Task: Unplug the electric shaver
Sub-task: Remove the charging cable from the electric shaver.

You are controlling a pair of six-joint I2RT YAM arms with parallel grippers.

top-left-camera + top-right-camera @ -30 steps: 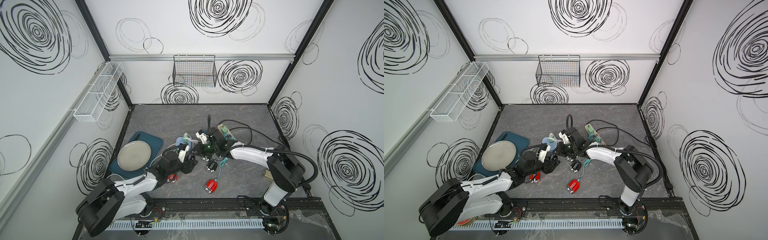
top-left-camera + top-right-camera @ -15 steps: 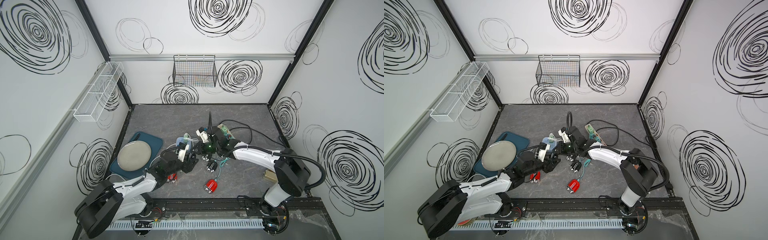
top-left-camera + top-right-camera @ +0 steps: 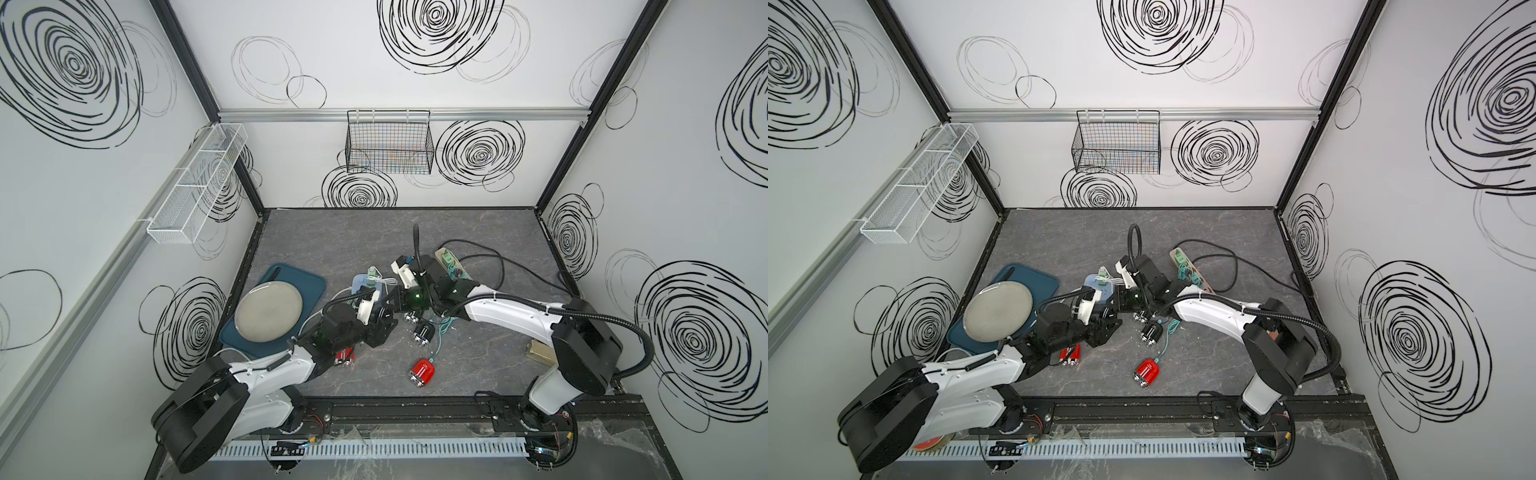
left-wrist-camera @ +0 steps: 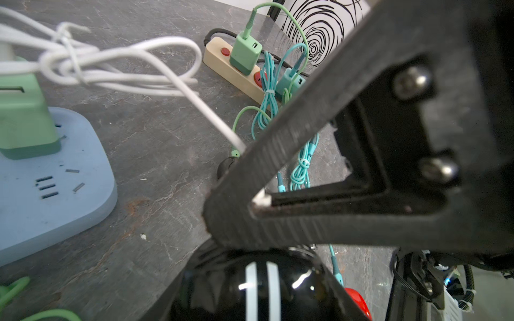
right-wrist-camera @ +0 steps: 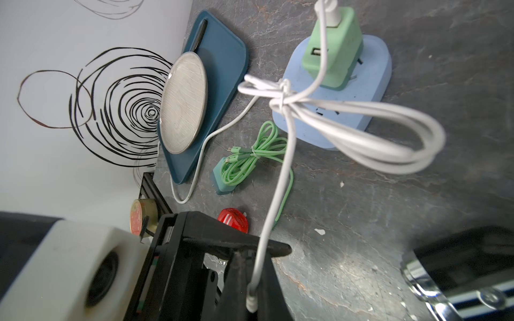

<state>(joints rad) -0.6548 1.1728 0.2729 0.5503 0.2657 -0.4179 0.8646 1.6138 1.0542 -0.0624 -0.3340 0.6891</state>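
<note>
A glossy black electric shaver [image 4: 258, 289] with white stripes sits between the jaws of my left gripper [image 4: 256, 266], which is shut on it. In both top views the left gripper [image 3: 376, 328] [image 3: 1100, 328] is low over the middle of the table. My right gripper [image 3: 395, 301] [image 5: 250, 278] meets it from behind, shut on the plug end of a white cable [image 5: 289, 155]. That plug [image 4: 261, 200] shows just above the shaver. A right finger [image 4: 292, 133] hides whether they touch. The cable runs to a green charger [image 5: 332, 52] in a blue power strip [image 5: 378, 83].
A second black shaver [image 3: 424, 332] and a red one [image 3: 422, 372] lie to the right and front. Another red one [image 3: 344, 357] lies under my left arm. A beige power strip [image 3: 451, 264] with teal cables is behind. A plate [image 3: 268, 311] rests on a blue tray [image 3: 309, 282] at left.
The right arm's elbow has swung slightly to the right. Both grippers stay together over the same spot, with their grips unchanged.
</note>
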